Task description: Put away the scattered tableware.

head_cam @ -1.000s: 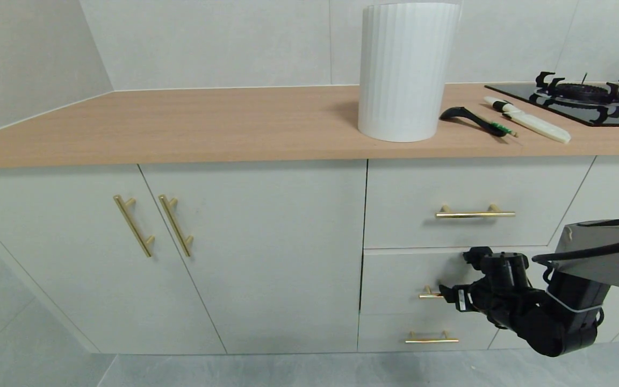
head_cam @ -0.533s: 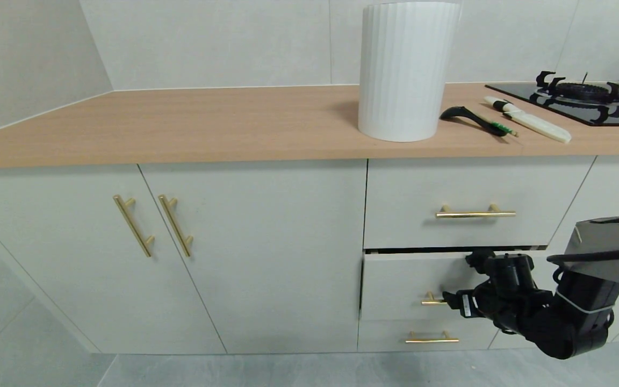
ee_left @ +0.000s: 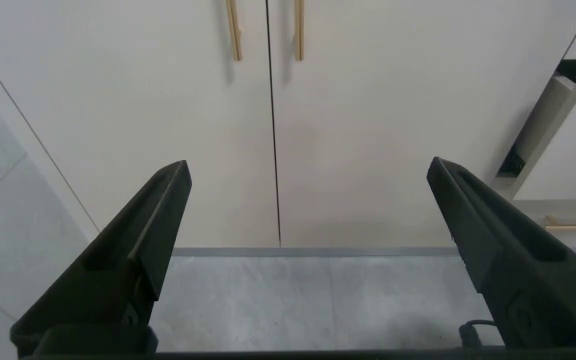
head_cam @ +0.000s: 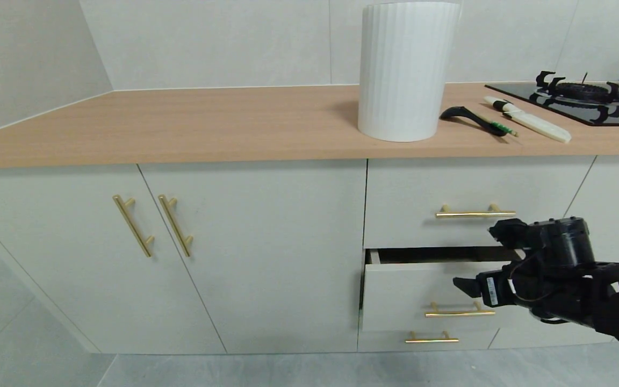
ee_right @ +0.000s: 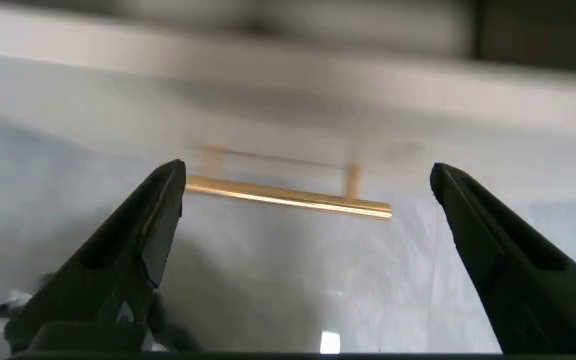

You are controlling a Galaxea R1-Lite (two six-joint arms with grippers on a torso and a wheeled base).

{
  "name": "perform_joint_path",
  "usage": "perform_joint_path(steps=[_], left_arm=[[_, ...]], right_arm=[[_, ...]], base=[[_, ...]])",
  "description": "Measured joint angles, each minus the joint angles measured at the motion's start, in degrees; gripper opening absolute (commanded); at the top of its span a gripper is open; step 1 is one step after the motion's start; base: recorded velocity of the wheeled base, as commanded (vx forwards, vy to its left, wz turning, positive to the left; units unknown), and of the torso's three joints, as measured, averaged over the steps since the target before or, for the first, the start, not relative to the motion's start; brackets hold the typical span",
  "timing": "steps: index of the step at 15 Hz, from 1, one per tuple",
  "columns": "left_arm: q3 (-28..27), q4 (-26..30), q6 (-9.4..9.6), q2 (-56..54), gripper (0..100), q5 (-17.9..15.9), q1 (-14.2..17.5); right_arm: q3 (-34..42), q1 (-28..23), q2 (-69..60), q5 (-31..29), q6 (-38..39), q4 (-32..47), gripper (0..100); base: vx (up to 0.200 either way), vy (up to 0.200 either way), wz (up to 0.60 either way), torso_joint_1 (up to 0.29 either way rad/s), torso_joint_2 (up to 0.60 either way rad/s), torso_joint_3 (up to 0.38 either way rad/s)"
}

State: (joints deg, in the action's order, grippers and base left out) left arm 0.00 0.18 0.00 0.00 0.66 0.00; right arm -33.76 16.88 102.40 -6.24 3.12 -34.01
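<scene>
On the wooden countertop [head_cam: 180, 126], a black utensil [head_cam: 470, 118] with a green part near one end and a white knife [head_cam: 532, 122] lie flat just beside each other. They sit between a tall white ribbed container [head_cam: 403, 70] on the left and the black hob [head_cam: 578, 99] on the right. Below them, the top drawer [head_cam: 411, 188] is closed and the middle drawer [head_cam: 411, 287] stands pulled partway out, a dark gap showing above its front. The right gripper [head_cam: 476, 257] hangs just in front of that drawer, above its brass handle [head_cam: 459, 313], with its fingers spread wide and nothing between them. The left gripper [ee_left: 308, 168] is low down and faces the double cabinet doors [ee_left: 368, 120] above the grey floor [ee_left: 298, 300]. Its fingers are also wide apart and hold nothing.
</scene>
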Motion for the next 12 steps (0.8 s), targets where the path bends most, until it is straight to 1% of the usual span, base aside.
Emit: perform_joint_path(steps=[1, 2, 5, 9, 12], left_arm=[[0.00, 0.00, 0.00, 0.00, 100, 0.02, 0.00], [0.00, -0.02, 0.00, 0.00, 100, 0.00, 0.00], [0.00, 0.00, 0.00, 0.00, 100, 0.02, 0.00], [0.00, 0.00, 0.00, 0.00, 100, 0.02, 0.00], [0.00, 0.00, 0.00, 0.00, 100, 0.02, 0.00]], right_arm=[[0.11, 1.08, -2.77, -0.27, 0.10, 0.57, 100], [0.11, 1.61, -4.11, -0.46, 0.27, -0.56, 100], [0.35, 1.68, -3.23, -1.99, 0.55, -7.16, 100], [0.49, 0.41, 4.10, -4.02, 1.26, -16.35, 100], [0.40, -0.27, 9.36, -4.23, 1.45, -20.89, 100]], base=[[0.000, 0.000, 0.00, 0.000, 0.00, 0.000], [0.000, 0.000, 0.00, 0.000, 0.00, 0.000], [0.000, 0.000, 0.00, 0.000, 0.00, 0.000], [0.000, 0.000, 0.00, 0.000, 0.00, 0.000], [0.000, 0.000, 0.00, 0.000, 0.00, 0.000]])
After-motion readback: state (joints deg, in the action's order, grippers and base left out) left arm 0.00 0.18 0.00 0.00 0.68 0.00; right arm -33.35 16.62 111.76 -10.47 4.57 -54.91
